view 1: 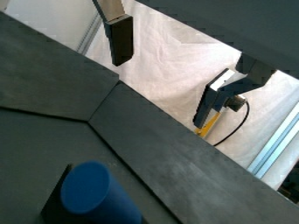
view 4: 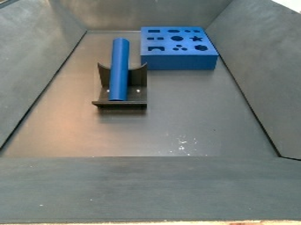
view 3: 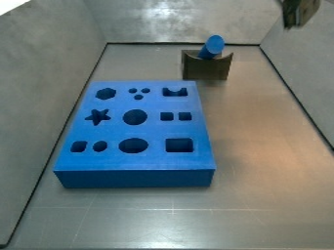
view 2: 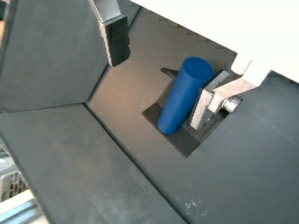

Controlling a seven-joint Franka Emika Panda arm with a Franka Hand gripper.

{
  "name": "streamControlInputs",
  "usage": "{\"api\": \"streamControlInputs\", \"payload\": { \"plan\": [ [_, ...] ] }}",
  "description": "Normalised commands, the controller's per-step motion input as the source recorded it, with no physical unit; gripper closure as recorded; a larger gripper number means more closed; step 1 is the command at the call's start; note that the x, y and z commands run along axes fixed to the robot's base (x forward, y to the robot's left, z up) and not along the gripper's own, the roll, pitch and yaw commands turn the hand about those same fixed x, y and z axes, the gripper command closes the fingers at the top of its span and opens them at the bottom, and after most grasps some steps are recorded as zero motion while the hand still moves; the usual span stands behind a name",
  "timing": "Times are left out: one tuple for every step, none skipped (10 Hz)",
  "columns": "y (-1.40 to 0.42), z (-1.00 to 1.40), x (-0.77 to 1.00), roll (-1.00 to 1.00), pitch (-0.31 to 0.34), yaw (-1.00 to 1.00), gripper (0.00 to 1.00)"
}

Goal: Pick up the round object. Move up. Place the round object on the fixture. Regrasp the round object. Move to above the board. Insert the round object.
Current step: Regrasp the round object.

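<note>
The counter (view 3: 261, 156) is a grey floor enclosed by sloping grey walls, seen in both side views.

The board (view 3: 137, 137) lies flat on the counter. It is a thick blue slab pierced by a grid of holes: star, circles, squares, oval and others. All holes that show are empty. In a side view (view 4: 179, 47) it lies toward the far right of the enclosure, beside the wall.

The fixture (view 3: 206, 66) stands on the counter, close to a corner of the board, near the far wall. In a side view (view 4: 120, 95) it shows as a dark base plate with an upright bracket.

The peg (view 4: 119, 68) is a smooth blue cylinder. It rests in the fixture, lower end on the base plate, leaning back against the bracket's notch. In a side view (view 3: 214, 44) only its round upper end rises above the fixture. Both wrist views show it there: one along its length (view 2: 183, 94), one by its upper end alone (view 1: 89, 192).

The hand (view 2: 170, 66) hangs above the fixture, clear of the peg. One finger (view 2: 115, 37) and the other (view 2: 222, 94) stand on either side of it in a wrist view; the jaws are spread wide and hold nothing. In a wrist view (view 1: 176, 70) the fingers likewise stand far apart. A small dark part of the hand (view 3: 302, 12) shows at a side view's upper corner.
</note>
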Motion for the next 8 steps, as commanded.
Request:
{"api": "streamControlInputs", "payload": {
  "plan": [
    [0.03, -1.00, 0.07, 0.08, -0.085, 0.13, 0.00],
    [0.03, -1.00, 0.08, 0.07, -0.103, 0.09, 0.00],
    [0.03, -1.00, 0.09, 0.07, -0.108, 0.06, 0.00],
    [0.02, -1.00, 0.10, 0.07, -0.105, 0.04, 0.00],
    [0.02, -1.00, 0.11, 0.07, -0.096, 0.01, 0.00],
    [0.02, -1.00, 0.12, 0.07, -0.076, -0.01, 0.00],
    [0.01, -0.87, 0.11, 0.06, -0.058, -0.02, 0.00],
    [0.01, -0.76, 0.10, 0.06, -0.040, -0.02, 0.00]
  ]
}}
